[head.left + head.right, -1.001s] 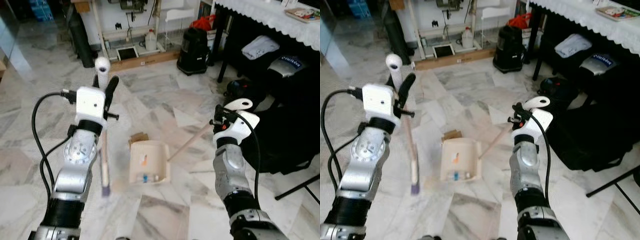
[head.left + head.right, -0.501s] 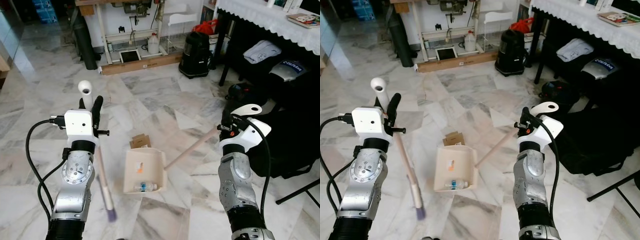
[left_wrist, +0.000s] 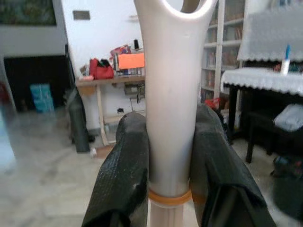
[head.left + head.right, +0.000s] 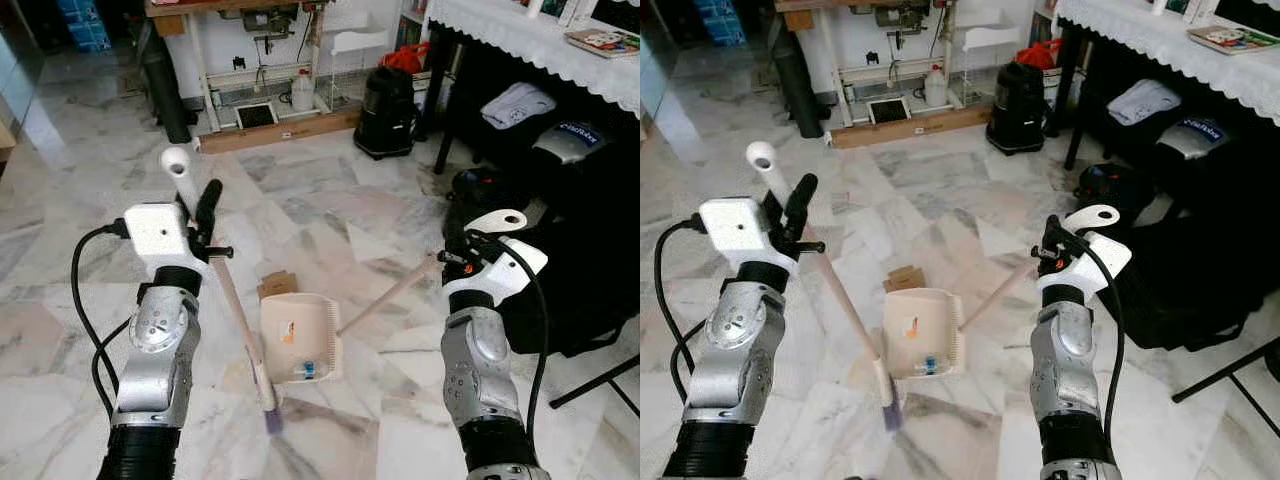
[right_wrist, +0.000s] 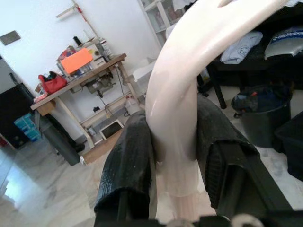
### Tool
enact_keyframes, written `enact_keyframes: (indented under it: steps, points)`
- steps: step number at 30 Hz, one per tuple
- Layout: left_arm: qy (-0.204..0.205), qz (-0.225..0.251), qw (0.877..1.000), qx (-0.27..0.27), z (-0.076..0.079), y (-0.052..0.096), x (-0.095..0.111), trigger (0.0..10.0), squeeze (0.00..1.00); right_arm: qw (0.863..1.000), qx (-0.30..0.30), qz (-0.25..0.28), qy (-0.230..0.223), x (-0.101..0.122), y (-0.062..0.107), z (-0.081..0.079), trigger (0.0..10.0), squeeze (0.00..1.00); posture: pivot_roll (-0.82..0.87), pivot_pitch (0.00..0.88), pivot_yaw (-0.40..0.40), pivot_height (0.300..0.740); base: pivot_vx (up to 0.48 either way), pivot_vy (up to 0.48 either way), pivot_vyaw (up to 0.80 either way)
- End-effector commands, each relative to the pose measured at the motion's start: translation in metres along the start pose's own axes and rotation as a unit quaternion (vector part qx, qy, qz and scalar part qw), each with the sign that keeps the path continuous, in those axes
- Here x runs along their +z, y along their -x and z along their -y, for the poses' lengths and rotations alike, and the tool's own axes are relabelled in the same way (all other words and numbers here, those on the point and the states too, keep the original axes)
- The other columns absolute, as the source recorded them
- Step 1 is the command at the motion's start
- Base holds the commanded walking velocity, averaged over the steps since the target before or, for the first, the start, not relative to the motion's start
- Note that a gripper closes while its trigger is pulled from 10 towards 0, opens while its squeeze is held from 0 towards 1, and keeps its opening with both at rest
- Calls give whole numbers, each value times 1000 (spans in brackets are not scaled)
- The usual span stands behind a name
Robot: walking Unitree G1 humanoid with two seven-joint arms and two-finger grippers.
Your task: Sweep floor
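Jaws of both grippers are clenched on handles: the left gripper (image 3: 170,142) grasps the white grip of the broom (image 4: 235,310) just above an orange collar, and the right gripper (image 5: 173,151) grasps the curved cream top of the dustpan handle (image 4: 390,295). Nearest the robot, the broom's purple bristle tip (image 4: 272,418) rests on the marble floor (image 4: 90,300), touching or just beside the near left corner of the cream dustpan (image 4: 300,335). From that tip the broom's long axis rises away and to the robot's left, up to the left gripper, so the shaft is steeply tilted rather than upright. The dustpan lies flat on the floor between the two arms, its long handle running up and to the robot's right into the right gripper. Small debris, including a blue-and-white scrap (image 4: 306,370), sits inside the pan near its near edge. Beyond the pan, a piece of brown cardboard (image 4: 277,286) lies on the floor just beside the pan's far edge; it appears to be the remaining item. The broom head is on the opposite side of the pan from it, so the left arm would likely need to lift the bristles past the cardboard and draw it toward the pan. Farther off stand a black vacuum cleaner (image 4: 388,95) and a workbench (image 4: 240,20).
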State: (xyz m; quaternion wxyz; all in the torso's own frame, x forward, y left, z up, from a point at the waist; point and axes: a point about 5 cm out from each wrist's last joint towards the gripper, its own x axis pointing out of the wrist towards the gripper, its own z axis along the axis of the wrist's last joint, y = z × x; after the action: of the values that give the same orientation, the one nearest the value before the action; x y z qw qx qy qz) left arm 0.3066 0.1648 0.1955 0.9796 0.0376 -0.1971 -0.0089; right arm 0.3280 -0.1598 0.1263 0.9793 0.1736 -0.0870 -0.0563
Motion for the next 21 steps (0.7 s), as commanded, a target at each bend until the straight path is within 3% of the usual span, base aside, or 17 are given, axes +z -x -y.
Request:
enact_keyframes:
  steps: [1, 11, 21]
  points:
    - [-26, 39, 999, 7, -4, -2, 14, 10000, 0, 999, 30, 39, -3, 17, -3, -13, 10000, 0, -54, 0, 14, 740, 0, 0, 0]
    - [-44, 19, 998, 27, -13, 15, -2, 10000, 0, 999, 20, 47, 15, 25, -1, -4, 10000, 0, -67, 0, 3, 740, 0, 0, 0]
    - [-57, 7, 998, 38, -20, 23, -8, 10000, 0, 998, 32, 46, 28, 28, 2, -5, 10000, 0, -66, 0, 7, 740, 0, 0, 741]
